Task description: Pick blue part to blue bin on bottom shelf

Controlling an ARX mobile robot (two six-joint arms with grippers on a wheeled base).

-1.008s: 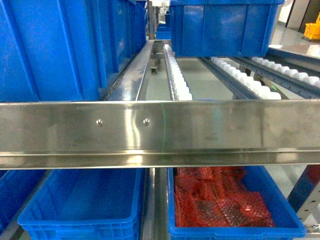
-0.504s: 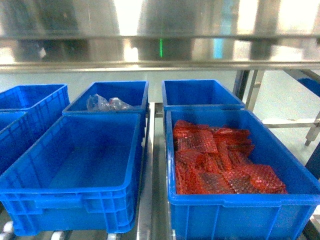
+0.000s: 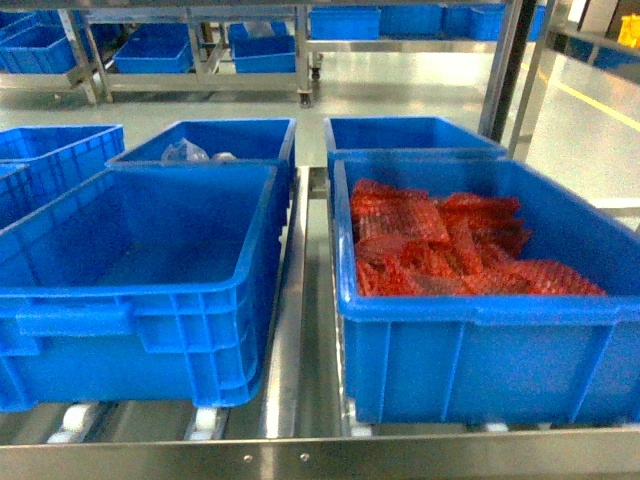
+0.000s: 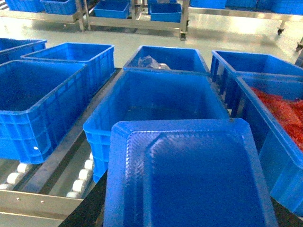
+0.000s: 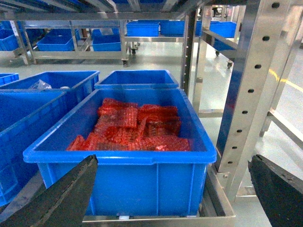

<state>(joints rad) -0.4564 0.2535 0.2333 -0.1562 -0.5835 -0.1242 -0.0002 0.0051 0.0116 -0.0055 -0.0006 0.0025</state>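
A flat blue part (image 4: 189,175) with a raised moulded rim fills the lower half of the left wrist view. It hangs in front of the bottom shelf (image 4: 42,201), level with an empty blue bin (image 4: 165,97). My left gripper is shut on the part, which hides the jaws; only dark finger edges show beside it. In the head view that empty bin (image 3: 140,290) stands front left on the roller rails (image 3: 300,330), and neither gripper shows there. My right gripper (image 5: 173,163) is open and empty, facing a bin of red parts (image 5: 132,127).
The red-part bin (image 3: 470,300) stands front right. Behind the front row are a bin holding a clear bag (image 3: 205,150) and another blue bin (image 3: 410,132). More bins (image 4: 42,104) stand to the left. A perforated steel upright (image 5: 244,90) rises right of the shelf.
The head view has dropped from the upper tier's steel rail down to the bottom shelf and now looks across the bins from lower and closer.
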